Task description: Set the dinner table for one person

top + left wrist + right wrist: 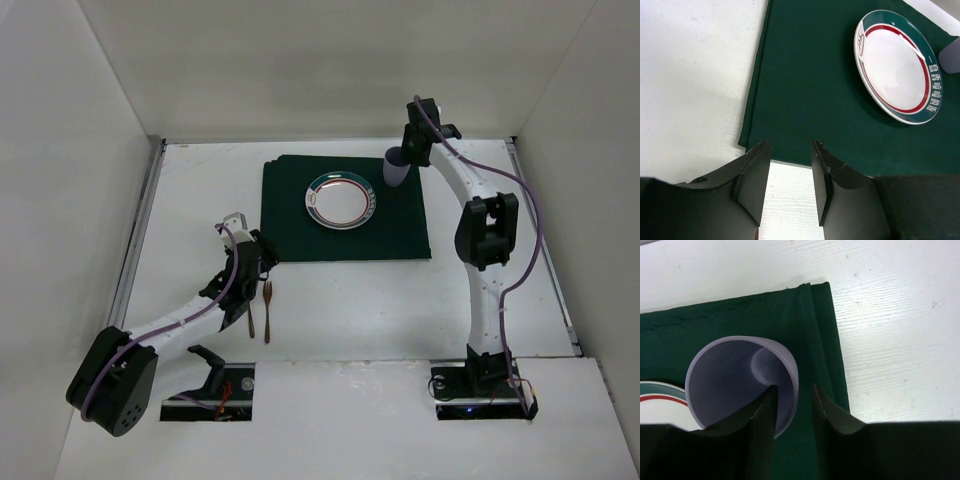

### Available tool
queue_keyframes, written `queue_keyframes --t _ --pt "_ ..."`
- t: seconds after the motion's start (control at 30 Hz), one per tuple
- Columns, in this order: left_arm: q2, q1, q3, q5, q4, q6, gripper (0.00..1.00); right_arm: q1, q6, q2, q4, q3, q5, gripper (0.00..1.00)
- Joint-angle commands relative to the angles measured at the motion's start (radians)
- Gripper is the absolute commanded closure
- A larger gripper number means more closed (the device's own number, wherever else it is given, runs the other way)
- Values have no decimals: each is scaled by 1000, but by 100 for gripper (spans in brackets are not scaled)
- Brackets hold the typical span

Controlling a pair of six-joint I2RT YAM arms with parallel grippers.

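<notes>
**Jaws parted on both arms; cup standing, cutlery still off the mat**

Jaws, right gripper [793, 390]: parted and straddling the wall of the lavender cup [735, 375], one finger inside and one outside. Daylight shows on both sides of the wall, so it is judged not to be pinching.
Jaws, left gripper [790, 147]: parted, with nothing between them but bare table.

Layout: the dinner table [350, 310] carries everything. The green placemat [805, 75] lies at the centre toward the table's far edge. The plate [895, 65] sits mid-mat. The cup stands upright at the mat's far right corner, near the plate's rim.

Risks (judgement):
- The inner finger is below the cup's rim. Any sideways retreat before lifting clear would hook the wall and tip the cup, probably toward the plate.
- The cloth is creased into ridges beside the cup, so its footing may be uneven.
- The left gripper hangs just over the mat's near left corner. A low pass could snag the hem and drag the mat, plate and cup together.

Surroundings: a fork [268, 310] and a second utensil [252, 322], too small to identify, lie on bare table off the mat's near left corner, right beside the left forearm. They are flat and thin, and the arm partly covers the approach to them.
</notes>
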Motion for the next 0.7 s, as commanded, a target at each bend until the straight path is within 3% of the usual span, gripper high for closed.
queue_keyframes --t 0.0,0.13,0.4,0.6,0.67 --pt "-3 5 15 -21 41 0 64 -1 11 -41 -29 43 -7 55" --pt "3 2 22 -30 32 7 64 1 4 -101 -8 23 -8 44" --pt "-18 -19 89 -66 -91 33 61 31 -1 -315 75 -112 -8 32" --pt "-89 -117 117 -75 -310 8 57 117 30 -670 349 -548 46 26" --pt "-121 -163 115 -107 -417 -15 58 161 63 -782 458 -717 43 32"
